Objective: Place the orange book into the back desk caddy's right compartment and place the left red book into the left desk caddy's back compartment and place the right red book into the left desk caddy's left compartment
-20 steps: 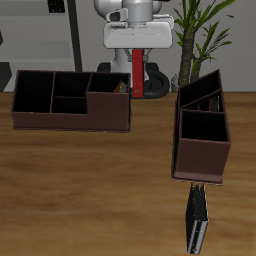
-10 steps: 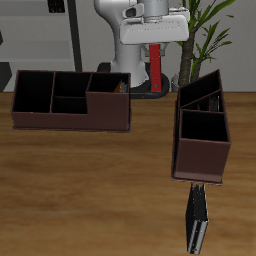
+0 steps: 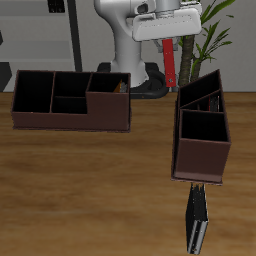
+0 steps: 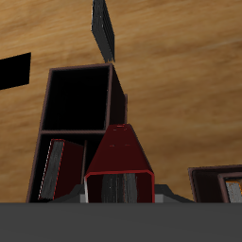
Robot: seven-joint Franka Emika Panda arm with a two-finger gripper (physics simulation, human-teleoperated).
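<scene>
My gripper (image 3: 171, 42) is shut on a dark red book (image 3: 172, 62), which hangs tilted in the air behind the left desk caddy (image 3: 202, 150). The wrist view looks down past this red book (image 4: 121, 159) onto that caddy's open compartments (image 4: 79, 98). A second dark book (image 3: 196, 222) stands on its edge on the table, just in front of that caddy. The back desk caddy (image 3: 70, 112) sits broadside, and a sliver of the orange book (image 3: 122, 88) shows in its taller right compartment (image 3: 108, 86).
A potted plant (image 3: 200, 30) rises right behind the held book. The robot's base (image 3: 140, 75) stands between the two caddies at the back. Bare wooden tabletop (image 3: 90, 190) spreads toward the front edge.
The gripper has carried the red book up and sideways, from beside the back caddy toward the left desk caddy. The book has gone from upright to tilted.
</scene>
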